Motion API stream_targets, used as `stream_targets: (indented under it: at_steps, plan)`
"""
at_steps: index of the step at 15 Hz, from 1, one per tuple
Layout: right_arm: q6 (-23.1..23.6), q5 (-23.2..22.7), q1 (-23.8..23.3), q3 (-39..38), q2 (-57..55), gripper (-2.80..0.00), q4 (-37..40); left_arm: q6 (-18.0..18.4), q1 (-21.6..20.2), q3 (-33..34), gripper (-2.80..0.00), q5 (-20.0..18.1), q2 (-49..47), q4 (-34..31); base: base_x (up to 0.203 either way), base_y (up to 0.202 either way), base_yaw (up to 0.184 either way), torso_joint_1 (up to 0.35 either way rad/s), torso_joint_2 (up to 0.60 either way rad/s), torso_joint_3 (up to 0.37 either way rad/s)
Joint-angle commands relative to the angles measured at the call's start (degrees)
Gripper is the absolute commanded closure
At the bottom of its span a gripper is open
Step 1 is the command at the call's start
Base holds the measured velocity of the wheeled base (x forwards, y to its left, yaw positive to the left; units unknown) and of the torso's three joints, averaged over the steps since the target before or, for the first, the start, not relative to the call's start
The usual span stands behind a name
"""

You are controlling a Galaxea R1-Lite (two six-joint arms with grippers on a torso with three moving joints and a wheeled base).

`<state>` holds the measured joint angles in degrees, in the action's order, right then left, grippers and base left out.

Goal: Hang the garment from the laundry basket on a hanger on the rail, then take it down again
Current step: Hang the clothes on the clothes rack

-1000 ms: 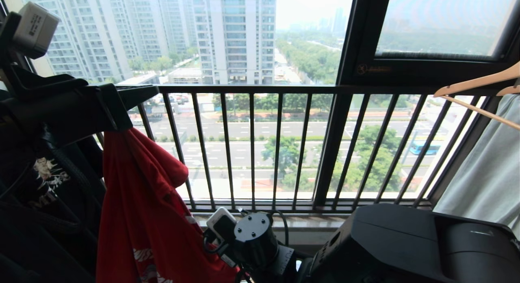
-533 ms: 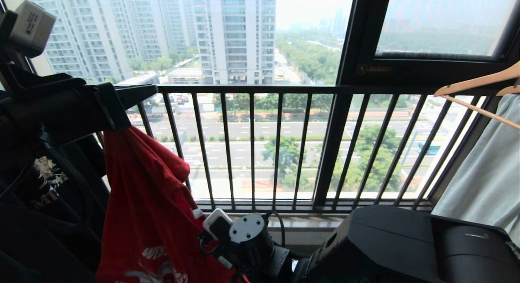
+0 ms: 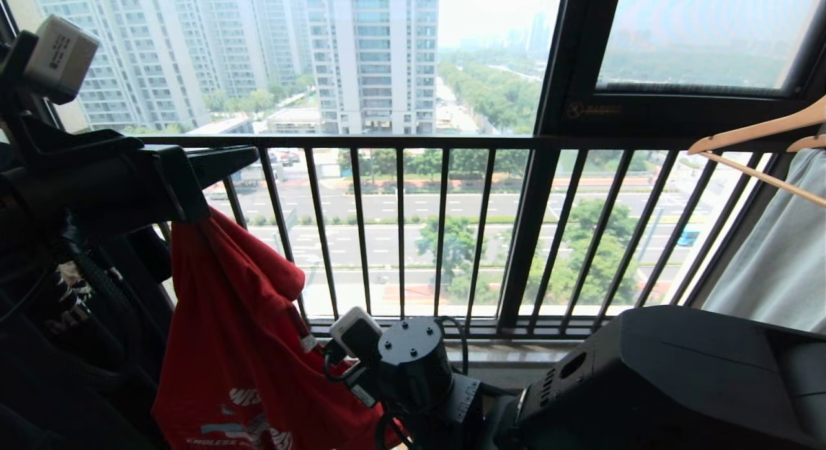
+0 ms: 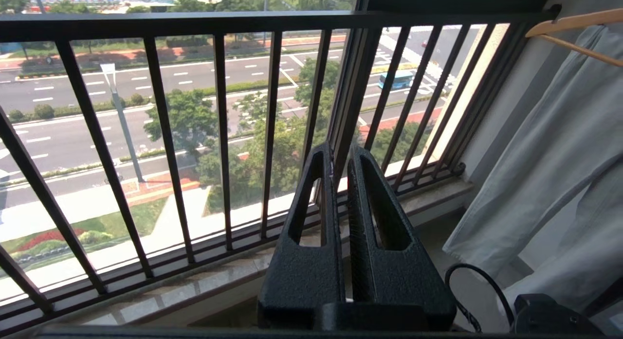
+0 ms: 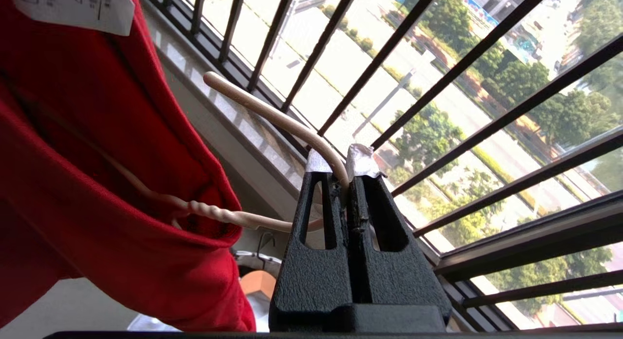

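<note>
We see the red short-sleeved cotton T-shirt (image 3: 232, 321) at lower left, with white lettering and a pale blue graphic. The thin cream wire hanger (image 5: 272, 117) crosses the black barred window railing (image 3: 400, 237). Pale grey-green cloth (image 3: 774, 269) hangs right.

black window railing (image 3: 400, 230), wooden hangers (image 3: 755, 137) above pale cloth (image 3: 774, 263).

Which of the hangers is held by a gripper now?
The thin white wire hanger inside the red T-shirt: the right gripper is shut on its hook. The wooden hangers hang free by the pale cloth.
</note>
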<state>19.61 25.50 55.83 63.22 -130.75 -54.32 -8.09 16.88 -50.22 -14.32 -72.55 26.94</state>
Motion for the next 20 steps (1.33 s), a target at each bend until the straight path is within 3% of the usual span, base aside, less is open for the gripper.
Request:
stream_targets:
  at_steps: [1,3,12,20]
  plan:
    - [0.2,0.3,-0.1,-0.1,2.4,0.00,-0.3,0.2,0.0,0.8,0.00,-1.1,0.0,0.0,0.000,0.000,0.000,0.000,0.00,0.000]
    - [0.4,0.5,-0.2,0.0,3.7,0.00,-0.2,1.3,0.0,1.6,0.00,-1.7,-0.1,0.0,0.000,0.000,0.000,0.000,0.00,0.000]
    - [4.1,2.2,-1.9,-1.1,10.5,0.00,1.9,14.6,0.2,6.4,0.00,-1.7,-3.5,0.0,0.000,0.000,0.000,0.000,0.00,0.000]
    - [6.8,3.3,-2.1,-2.0,13.9,0.00,2.0,16.3,1.3,6.3,0.00,1.2,-8.2,0.6,0.000,0.000,0.000,0.000,0.00,0.000]
